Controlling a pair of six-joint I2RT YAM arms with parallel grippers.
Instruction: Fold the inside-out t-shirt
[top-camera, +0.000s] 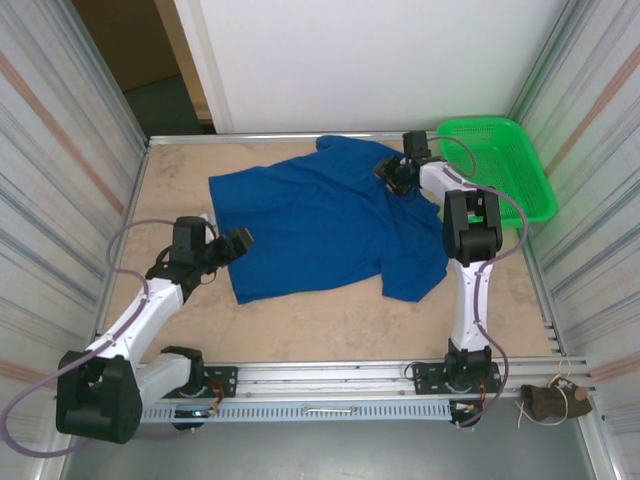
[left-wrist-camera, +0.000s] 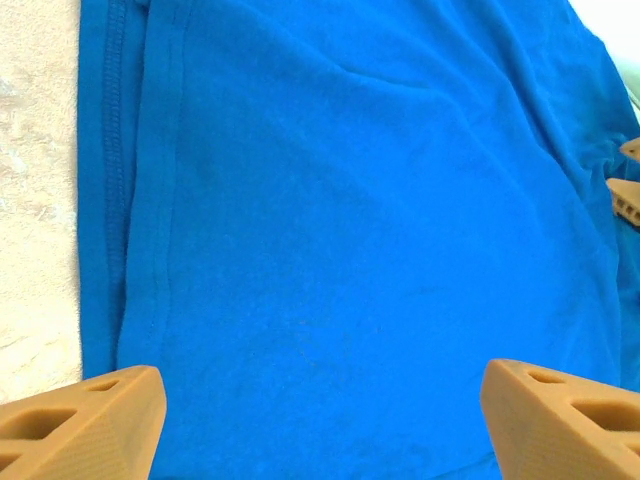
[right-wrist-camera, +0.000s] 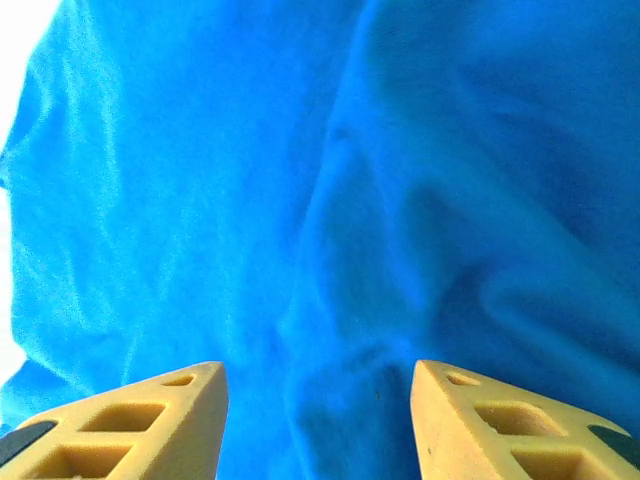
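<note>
T-shirt (top-camera: 310, 230) spread on tan table (top-camera: 330, 330)

The t-shirt (top-camera: 320, 225) is plain royal blue, with seam stitching of the same blue at its hem. The basket (top-camera: 505, 170) at the far right is bright green mesh. The table (top-camera: 330, 325) is pale sandy beige, faintly mottled. The left arm (top-camera: 150, 305) and the right arm (top-camera: 468, 295) are white with black joints; their fingers (left-wrist-camera: 80, 425) are tan-orange
</note>
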